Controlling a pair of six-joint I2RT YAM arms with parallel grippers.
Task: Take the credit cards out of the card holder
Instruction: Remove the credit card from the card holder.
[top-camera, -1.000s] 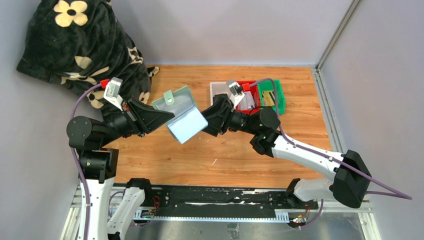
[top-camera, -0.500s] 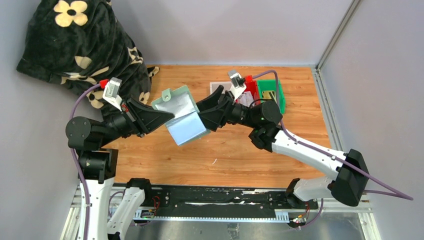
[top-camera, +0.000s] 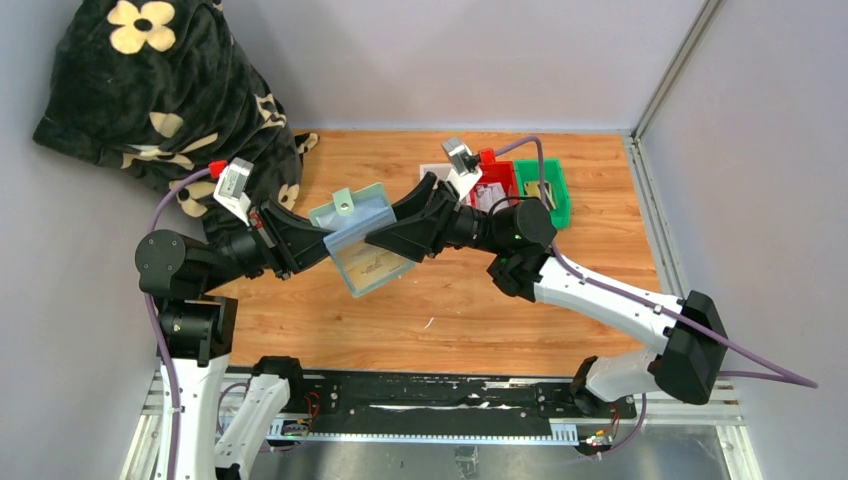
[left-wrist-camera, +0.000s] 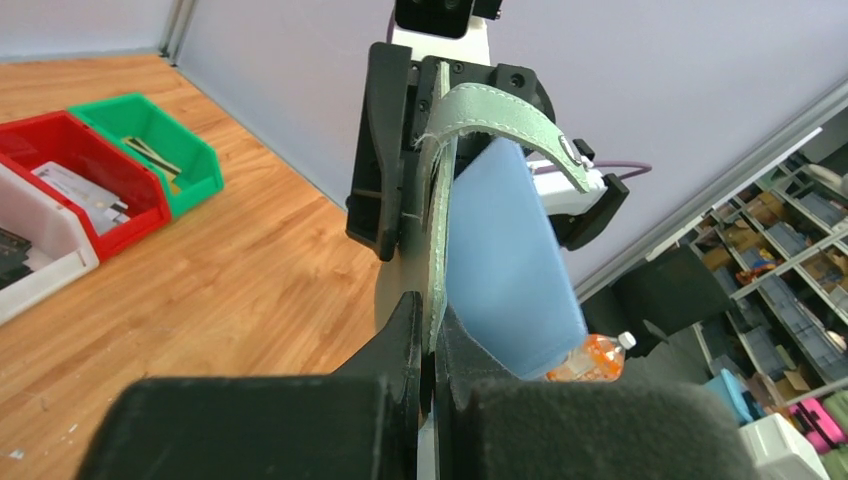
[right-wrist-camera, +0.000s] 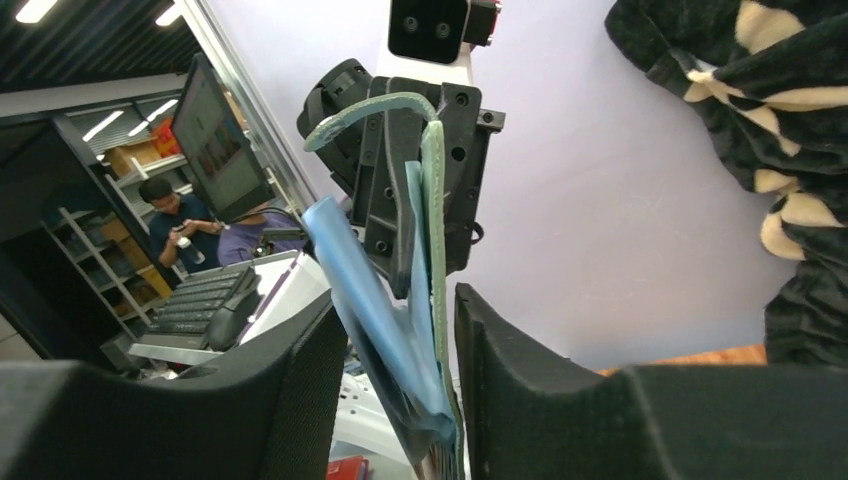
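Note:
The sage-green card holder (top-camera: 352, 218) hangs in the air over the table's middle, its tab (top-camera: 343, 200) up. My left gripper (top-camera: 322, 238) is shut on its left edge, and the left wrist view shows that edge (left-wrist-camera: 436, 250) pinched between the black fingers of the left gripper (left-wrist-camera: 428, 322). My right gripper (top-camera: 385, 228) comes from the right, its jaws open on either side of the holder (right-wrist-camera: 433, 220) and its pale blue inner flap (right-wrist-camera: 350, 265). A tan face (top-camera: 372, 265) shows in the lower flap, perhaps one of the credit cards. I cannot tell for sure.
A white bin (top-camera: 437, 174), a red bin (top-camera: 497, 180) and a green bin (top-camera: 548, 188) stand in a row at the back right of the wooden table (top-camera: 450, 310). A black blanket with pale flowers (top-camera: 170, 90) lies heaped at the back left.
My right gripper has risen and straddles the holder's right side. The lower flap has turned and shows a tan face instead of plain blue. The left grip holds.

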